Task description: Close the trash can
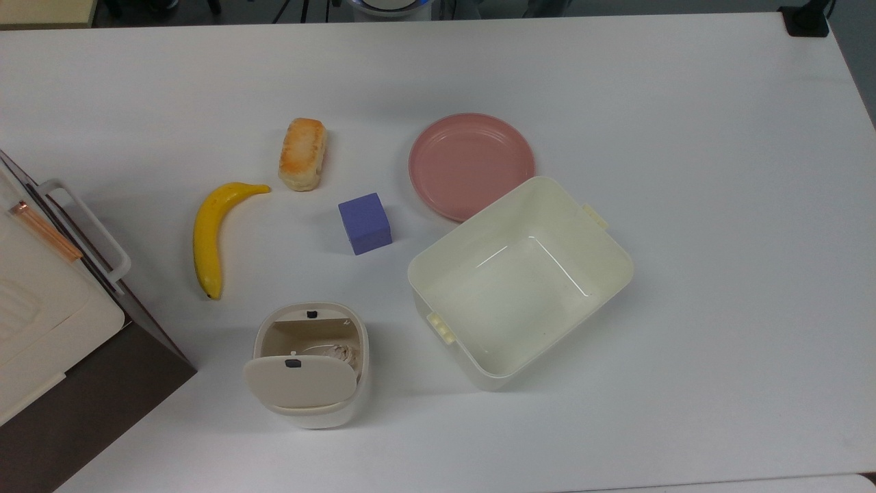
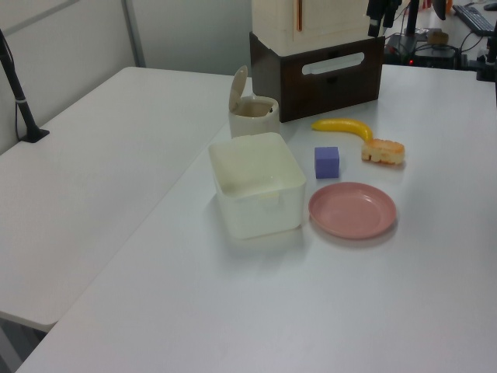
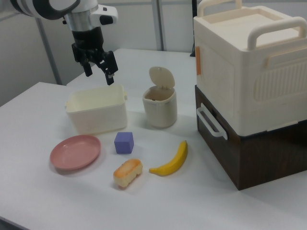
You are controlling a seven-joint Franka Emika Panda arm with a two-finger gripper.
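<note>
White table carries the trash can, lid raised, beside the cream tub; gripper hangs high and off to the side, fingers spread, grasping nothing.

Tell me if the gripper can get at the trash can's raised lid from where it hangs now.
Probably yes. The gripper, fingers open, hangs high and off to the side, apart from everything. The trash can's lid stands upright with open air around it; nothing stands between them.
</note>
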